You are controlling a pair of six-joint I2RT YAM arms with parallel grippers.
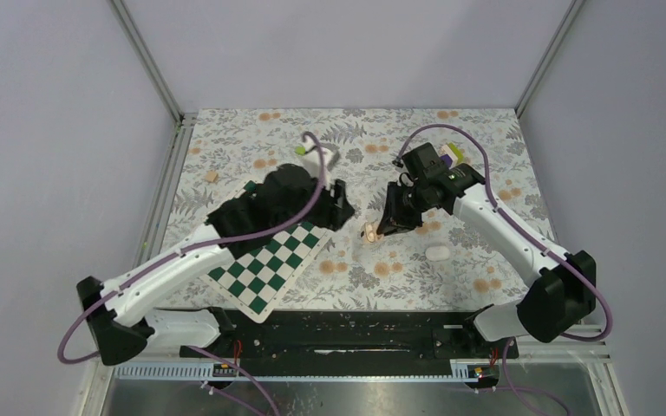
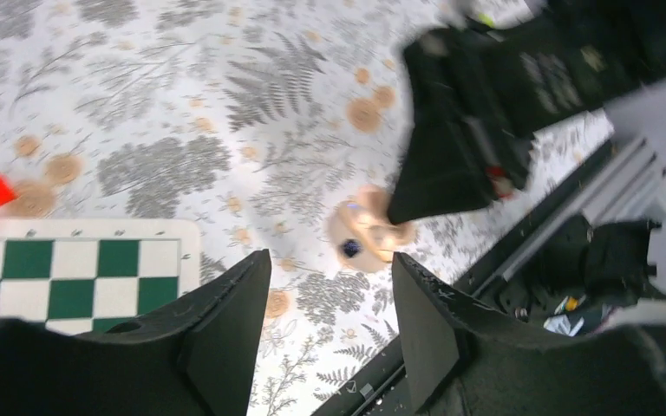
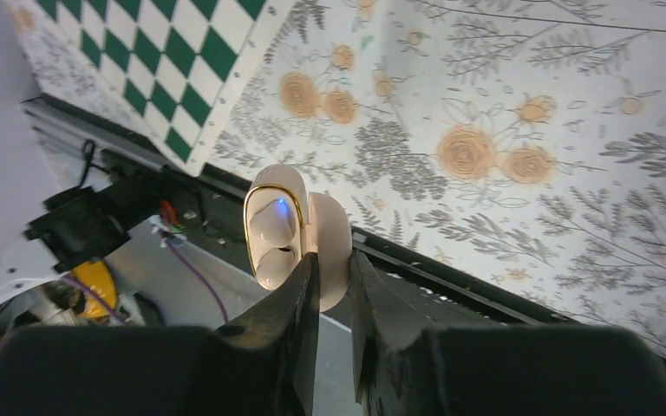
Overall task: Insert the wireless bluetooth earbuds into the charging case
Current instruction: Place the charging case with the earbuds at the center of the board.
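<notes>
Floral cloth (image 1: 373, 130) in grey and orange covers the table, with pale walls around it. At the lower left of the overhead view a green-and-white chessboard (image 1: 269, 269) lies at a slant, partly under the left arm.

The left gripper (image 2: 329, 260) hangs above the cloth just past the board's corner. Its two black fingers are spread wide and have nothing between them.

Near the centre of the overhead view, the right gripper (image 3: 334, 258) is pinched tight on the charging case (image 3: 277, 227), gripping one half of it. The case is small and rounded, with a creamy white shell, and it stands hinged open. The free half has a thin gold rim. Inside it are two pale rounded shapes and a small blue light. I cannot tell whether those shapes are earbuds. In the left wrist view the inside looks tan-orange with a dark spot.

A small white oval object (image 1: 438, 252) lies on the cloth just right of the case, apart from both grippers. Further back, a tan block (image 1: 212, 176) sits at the left edge, and a purple and yellow-green item (image 1: 451, 154) shows behind the right wrist.
</notes>
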